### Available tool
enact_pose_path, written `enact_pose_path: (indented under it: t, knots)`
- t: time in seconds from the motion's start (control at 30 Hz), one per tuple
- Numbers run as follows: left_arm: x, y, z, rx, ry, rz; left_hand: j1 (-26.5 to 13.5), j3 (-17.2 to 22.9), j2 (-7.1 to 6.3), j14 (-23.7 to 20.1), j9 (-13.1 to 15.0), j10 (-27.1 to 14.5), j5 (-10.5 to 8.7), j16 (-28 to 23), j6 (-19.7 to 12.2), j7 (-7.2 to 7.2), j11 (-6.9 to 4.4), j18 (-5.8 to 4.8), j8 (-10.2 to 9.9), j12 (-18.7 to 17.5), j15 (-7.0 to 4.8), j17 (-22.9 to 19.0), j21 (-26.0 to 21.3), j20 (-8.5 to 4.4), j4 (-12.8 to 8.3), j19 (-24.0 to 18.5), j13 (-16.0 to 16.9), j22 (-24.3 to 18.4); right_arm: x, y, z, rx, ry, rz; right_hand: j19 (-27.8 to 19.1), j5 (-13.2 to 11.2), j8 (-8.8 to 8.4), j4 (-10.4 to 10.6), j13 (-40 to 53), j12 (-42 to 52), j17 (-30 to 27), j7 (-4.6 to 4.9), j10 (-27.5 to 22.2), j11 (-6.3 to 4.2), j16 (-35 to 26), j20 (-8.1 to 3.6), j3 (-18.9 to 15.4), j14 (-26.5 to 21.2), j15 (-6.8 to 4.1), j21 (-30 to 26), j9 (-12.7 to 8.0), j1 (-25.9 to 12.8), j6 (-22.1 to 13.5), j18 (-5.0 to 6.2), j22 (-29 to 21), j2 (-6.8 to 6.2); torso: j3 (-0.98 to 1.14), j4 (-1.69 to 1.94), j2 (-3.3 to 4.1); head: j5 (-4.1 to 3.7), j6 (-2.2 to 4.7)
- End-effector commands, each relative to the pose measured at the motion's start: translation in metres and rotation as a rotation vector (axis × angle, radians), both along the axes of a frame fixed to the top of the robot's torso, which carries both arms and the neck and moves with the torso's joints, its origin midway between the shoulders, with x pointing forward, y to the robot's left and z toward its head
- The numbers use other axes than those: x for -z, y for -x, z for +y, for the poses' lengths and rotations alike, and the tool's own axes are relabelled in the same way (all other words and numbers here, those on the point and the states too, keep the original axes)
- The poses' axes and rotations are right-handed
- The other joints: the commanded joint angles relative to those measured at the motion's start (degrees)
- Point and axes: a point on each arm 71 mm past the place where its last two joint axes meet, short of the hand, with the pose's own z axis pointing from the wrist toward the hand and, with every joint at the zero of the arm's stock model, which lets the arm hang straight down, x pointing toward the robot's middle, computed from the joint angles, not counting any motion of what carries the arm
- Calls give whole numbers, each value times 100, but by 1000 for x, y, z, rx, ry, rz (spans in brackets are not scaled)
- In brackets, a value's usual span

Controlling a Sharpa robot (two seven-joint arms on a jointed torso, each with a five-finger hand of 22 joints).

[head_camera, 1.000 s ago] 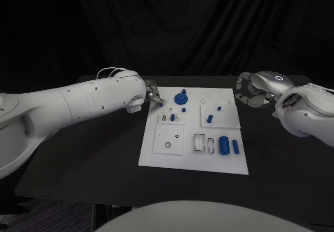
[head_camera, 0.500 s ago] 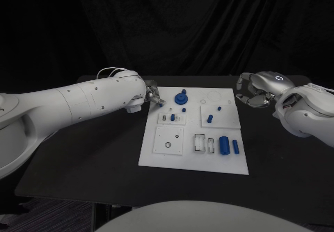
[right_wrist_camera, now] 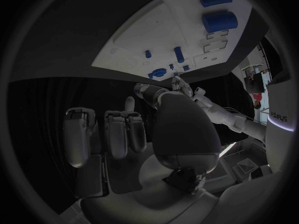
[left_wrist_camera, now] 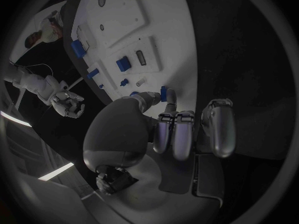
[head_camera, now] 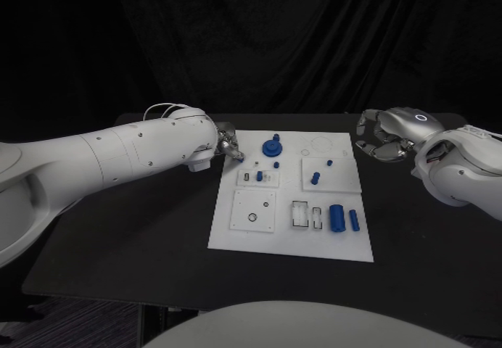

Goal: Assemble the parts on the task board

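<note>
Black table (head_camera: 157,239), dark curtain (head_camera: 293,51) behind

Left hand (head_camera: 228,148) pinching, right hand (head_camera: 383,138) curled, apart.

One task board (head_camera: 272,239); two hands: left (head_camera: 228,148), right (head_camera: 381,139); about nine blue parts (head_camera: 336,217).

White arms, silver hands.
The left arm (head_camera: 115,156) is glossy white with small dark screws and thin pale cables at its wrist; the right hand (head_camera: 385,138) is silver.
</note>
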Motion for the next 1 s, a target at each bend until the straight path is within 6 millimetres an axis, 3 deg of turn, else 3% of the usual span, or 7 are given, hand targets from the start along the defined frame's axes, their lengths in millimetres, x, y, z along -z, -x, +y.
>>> enact_pose_path:
  t: [0.03, 0.17, 0.53, 0.63, 0.67, 0.73, 1.0]
  knots:
    - [-1, 2, -2, 16, 27, -13, -58, 400, -60, 595, 47, 589, 15, 15, 27, -13, -8, 14, 40, 20, -10, 1508, -27, 4, -340, 6, 1509, 1088, 1, 0, -2, 25, 8, 6, 345, 7, -36, -34, 1509, 15, 1509, 6, 607, -47, 17, -36, -13, 600, -57, -19, -5, 58, 35, 70, 1357, -13, -3, 3, 3, -6, 1]
    - [-1, 4, 0, 16, 35, -20, -93, 453, -80, 595, 62, 589, 12, 15, 34, -14, -10, 13, 47, 20, -12, 1508, -21, 3, -376, 9, 1509, 1090, 1, 1, -3, 28, 8, 7, 345, 7, -36, -34, 1509, 15, 1509, 6, 607, -47, 17, -36, -13, 600, -57, -19, -5, 58, 35, 70, 1357, -13, -3, 7, -1, -7, 1]
    - [-3, 14, 11, -44, 130, -25, -350, 970, -175, 595, 131, 589, -439, 15, 99, -10, -11, 17, 67, 20, -16, 1508, -46, -4, -662, 0, 1509, 1084, 1, 1, -5, 37, 10, 10, 341, 7, -39, -35, 1509, 15, 1509, 8, 607, -46, 17, -37, -11, 600, -56, -25, -9, 64, 44, 72, 1355, -1, -1, 1, -2, 5, 1]
    - [-3, 18, 13, -74, 168, 1, -376, 999, -182, 595, 132, 589, -475, 15, 104, -11, -10, 15, 66, 20, -15, 1508, -37, -3, -675, 4, 1509, 1086, 2, 1, -5, 40, 11, 11, 342, 7, -41, -38, 1509, 15, 1509, 9, 607, -46, 17, -37, -10, 600, -56, -24, -11, 70, 47, 71, 1356, 3, -3, -3, -1, 8, 1]
    - [-3, 21, 14, -82, 178, 10, -424, 1040, -181, 595, 131, 589, -603, 15, 108, -20, -13, 18, 60, 20, -14, 1508, -51, -2, -690, -3, 1509, 1082, 2, 1, -5, 41, 11, 12, 342, 7, -41, -38, 1509, 15, 1509, 9, 607, -46, 17, -37, -10, 600, -56, -24, -11, 70, 47, 71, 1356, 3, -2, -2, 0, 10, 1]
    - [-3, 25, 15, -92, 190, 25, -473, 1059, -171, 595, 131, 589, -665, 15, 107, -28, -15, 19, 54, 20, -15, 1508, -56, -1, -669, -5, 1509, 1081, 2, 1, -5, 42, 12, 13, 342, 7, -41, -38, 1509, 15, 1509, 9, 607, -46, 17, -37, -10, 600, -56, -24, -11, 70, 47, 71, 1356, 3, -3, -1, -2, 7, 1]
    - [-2, 44, 14, -98, 205, 67, -627, 979, -124, 595, 127, 589, -707, 15, 138, -41, -22, 24, 51, 20, -20, 1508, -75, -4, -557, -11, 1509, 1074, 2, 0, -6, 47, 15, 16, 340, 6, -43, -46, 1509, 15, 1509, 9, 607, -46, 17, -37, -8, 600, -56, -28, -13, 80, 50, 72, 1354, 6, -2, -3, -1, 17, 1]
